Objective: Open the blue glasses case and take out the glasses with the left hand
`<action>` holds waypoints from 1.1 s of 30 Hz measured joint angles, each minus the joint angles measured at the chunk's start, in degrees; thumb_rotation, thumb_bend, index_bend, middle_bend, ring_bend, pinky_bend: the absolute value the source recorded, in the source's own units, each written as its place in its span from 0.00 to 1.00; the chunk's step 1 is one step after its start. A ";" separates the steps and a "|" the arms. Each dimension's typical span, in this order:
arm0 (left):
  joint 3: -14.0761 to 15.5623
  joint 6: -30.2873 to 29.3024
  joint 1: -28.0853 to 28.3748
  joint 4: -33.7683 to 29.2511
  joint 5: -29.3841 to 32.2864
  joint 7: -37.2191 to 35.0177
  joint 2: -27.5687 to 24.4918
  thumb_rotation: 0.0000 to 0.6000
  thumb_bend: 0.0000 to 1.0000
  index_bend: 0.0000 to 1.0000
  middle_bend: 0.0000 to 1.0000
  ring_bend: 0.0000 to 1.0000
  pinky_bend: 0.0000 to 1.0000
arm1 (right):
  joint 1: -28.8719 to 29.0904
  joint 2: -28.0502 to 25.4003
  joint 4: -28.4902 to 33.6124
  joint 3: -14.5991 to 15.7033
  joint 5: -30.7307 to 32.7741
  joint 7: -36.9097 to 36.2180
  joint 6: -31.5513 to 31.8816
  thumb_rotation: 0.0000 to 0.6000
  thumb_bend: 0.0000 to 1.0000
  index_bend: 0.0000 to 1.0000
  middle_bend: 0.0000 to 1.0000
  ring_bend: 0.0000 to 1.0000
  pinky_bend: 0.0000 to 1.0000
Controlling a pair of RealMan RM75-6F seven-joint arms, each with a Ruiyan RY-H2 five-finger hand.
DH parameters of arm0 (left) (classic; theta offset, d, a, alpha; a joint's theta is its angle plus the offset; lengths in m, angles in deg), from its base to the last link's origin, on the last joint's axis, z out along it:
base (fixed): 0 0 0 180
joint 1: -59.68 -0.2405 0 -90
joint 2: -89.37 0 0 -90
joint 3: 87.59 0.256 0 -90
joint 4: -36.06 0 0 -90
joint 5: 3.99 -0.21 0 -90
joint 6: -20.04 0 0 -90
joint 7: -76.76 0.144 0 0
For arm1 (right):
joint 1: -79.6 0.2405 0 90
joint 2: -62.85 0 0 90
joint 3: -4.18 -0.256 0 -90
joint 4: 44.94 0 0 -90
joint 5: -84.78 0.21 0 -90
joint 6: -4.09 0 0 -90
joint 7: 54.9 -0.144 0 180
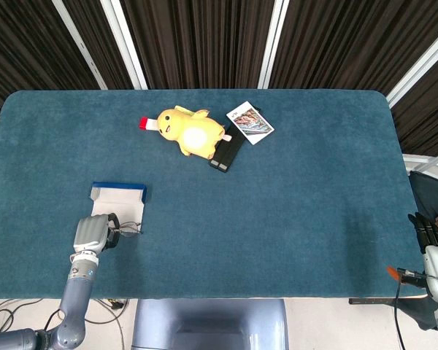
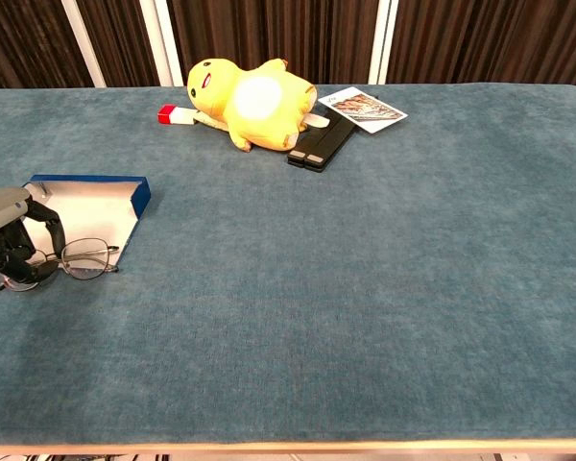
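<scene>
The left hand [image 2: 8, 252] is pinching the glasses [image 2: 82, 259] at their 9 o'clock end, just at 6 o'clock of the open blue glasses case [image 2: 91, 206], while the right hand [image 1: 432, 240] is resting off the table's [image 1: 277, 204] 3 o'clock edge, its grasp impossible to tell.

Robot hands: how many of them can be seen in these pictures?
2. The left hand holds the thin wire-framed glasses near the table's front left edge; the right hand is off the table's right edge, only partly seen.

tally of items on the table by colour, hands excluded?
Blue: 1, open glasses case
Yellow: 1, plush toy
Black: 1, flat device
Red and white: 1, small tube
Multicolour: 1, printed card
Metal: 1, glasses
Total: 6
</scene>
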 measured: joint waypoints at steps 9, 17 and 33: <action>0.28 0.02 0.26 -0.24 -0.28 -0.52 -0.08 1.00 0.53 0.60 1.00 0.99 1.00 | -0.02 -0.01 0.07 0.00 0.03 0.01 0.04 1.00 0.16 0.00 0.00 0.00 0.20; -0.23 -0.21 0.90 -2.00 -1.02 -0.87 -0.36 1.00 0.53 0.60 1.00 0.99 1.00 | -0.05 -0.01 0.16 -0.01 0.06 0.04 0.09 1.00 0.16 0.00 0.00 0.00 0.20; -3.93 0.98 7.90 -1.28 0.02 3.42 7.43 1.00 0.53 0.60 1.00 0.99 1.00 | -0.01 0.02 0.11 -0.05 0.09 0.10 0.08 1.00 0.16 0.00 0.00 0.00 0.20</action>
